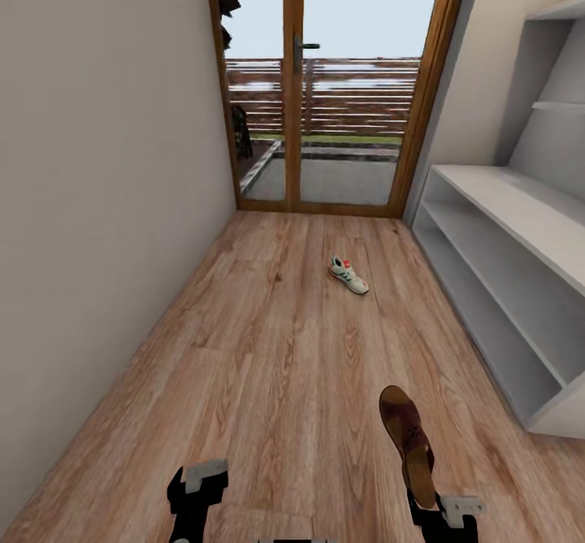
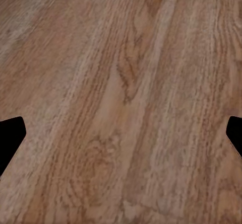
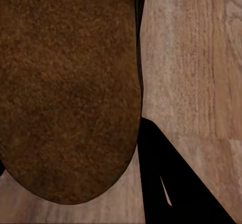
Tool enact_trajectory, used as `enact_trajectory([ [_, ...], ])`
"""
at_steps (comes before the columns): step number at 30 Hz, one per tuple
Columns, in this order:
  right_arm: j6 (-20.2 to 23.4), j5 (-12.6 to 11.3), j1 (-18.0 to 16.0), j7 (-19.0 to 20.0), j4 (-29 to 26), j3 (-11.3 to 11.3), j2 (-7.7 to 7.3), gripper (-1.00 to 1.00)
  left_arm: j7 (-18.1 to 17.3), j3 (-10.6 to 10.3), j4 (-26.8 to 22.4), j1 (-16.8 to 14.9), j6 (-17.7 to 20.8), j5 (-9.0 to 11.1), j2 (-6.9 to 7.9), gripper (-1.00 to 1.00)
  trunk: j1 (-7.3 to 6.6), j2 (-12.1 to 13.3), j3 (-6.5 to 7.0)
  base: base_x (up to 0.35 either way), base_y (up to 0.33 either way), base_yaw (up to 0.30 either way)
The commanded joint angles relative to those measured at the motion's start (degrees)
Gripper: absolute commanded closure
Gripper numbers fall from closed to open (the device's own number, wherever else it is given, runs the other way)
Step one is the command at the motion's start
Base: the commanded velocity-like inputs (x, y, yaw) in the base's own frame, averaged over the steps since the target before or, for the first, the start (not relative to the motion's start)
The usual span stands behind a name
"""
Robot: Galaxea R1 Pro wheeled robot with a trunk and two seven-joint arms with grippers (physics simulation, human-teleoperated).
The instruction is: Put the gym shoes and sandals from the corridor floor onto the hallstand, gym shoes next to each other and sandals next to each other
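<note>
A dark brown leather sandal (image 1: 409, 442) is being held by the right pincer (image 1: 443, 512) at the lower edge of the head view, with its heel end at the pincer and its toe pointing away, above the wood-plank corridor floor (image 1: 276, 364). In the right wrist view the sandal's brown sole (image 3: 68, 88) is being pressed close against the camera, and one black finger (image 3: 169, 183) is lying just beside its rounded end; the pincer is being kept pinched on the sandal.

The left pincer (image 1: 195, 490) is being held over bare floor, well apart from the right one. In the left wrist view its two dark fingertips (image 2: 11, 136) are being shown at opposite edges with only floor planks (image 2: 121, 103) between them, so it is spread wide and nothing is being gripped or touched.

Far ahead of both pincers, one gym shoe (image 1: 348, 275) is lying on the floor, white with green stripes and a red patch. To the right of the right pincer, the pale grey hallstand (image 1: 504, 283) is standing against the wall, apart from the held sandal. Beyond the shoe, a glazed wooden door (image 1: 325, 88) is closing the corridor.
</note>
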Motion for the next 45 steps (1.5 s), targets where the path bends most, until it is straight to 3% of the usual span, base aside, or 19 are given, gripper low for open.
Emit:
enact_trajectory([
  [1,-0.13,-0.71,-0.03,0.51,0.03,0.00,-0.01,1.00,0.32,-0.49,0.04,-0.04,-0.24,0.57,0.04,-1.00,0.02,-0.02,-0.05,0.340,0.094,0.000],
  [8,-0.13,-0.71,-0.03,0.51,0.03,0.00,-0.01,1.00,0.32,-0.49,0.04,-0.04,-0.24,0.57,0.04,-1.00,0.02,-0.02,-0.05,0.339,0.106,-0.100],
  [29,-0.13,-0.71,-0.03,0.51,0.03,0.00,-0.01,1.00,0.32,-0.49,0.04,-0.04,-0.24,0.57,0.04,-1.00,0.02,-0.02,-0.05,0.302,0.169,-0.257],
  [45,-0.13,-0.71,-0.03,0.51,0.02,-0.02,-0.27,1.00,0.32,-0.49,0.09,-0.04,-0.24,0.57,0.04,-1.00,0.02,-0.02,-0.05,0.286,0.195,-0.028],
])
